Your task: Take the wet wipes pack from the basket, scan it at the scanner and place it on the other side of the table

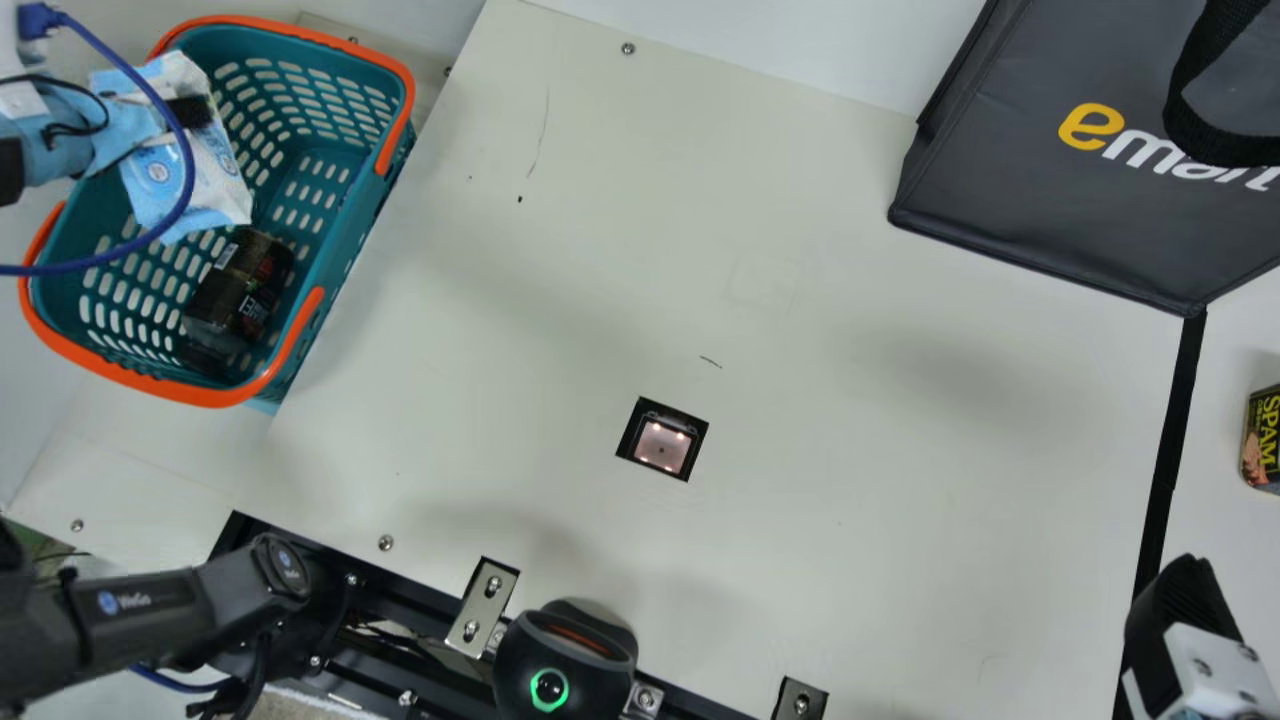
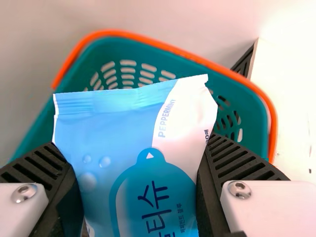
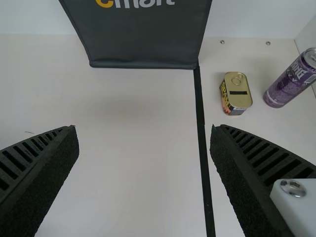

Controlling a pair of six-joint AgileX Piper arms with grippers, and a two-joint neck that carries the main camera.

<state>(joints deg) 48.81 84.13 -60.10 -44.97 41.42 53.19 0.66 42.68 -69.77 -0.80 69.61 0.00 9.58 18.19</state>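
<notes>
The left gripper [image 1: 189, 112] is closed on the wet wipes pack [image 1: 185, 178], over the basket [image 1: 283, 31] at far left, whose right side borders the slanting edge of the cream table [image 1: 820, 400]. A broad stretch runs right to the black strip [image 1: 1168, 455], with the scanner [image 1: 661, 447] set into it. The right gripper [image 1: 1180, 598], fingers apart, hangs near right; a dark bag [image 1: 1040, 215] stands far right by a pale wall [image 1: 760, 35].
</notes>
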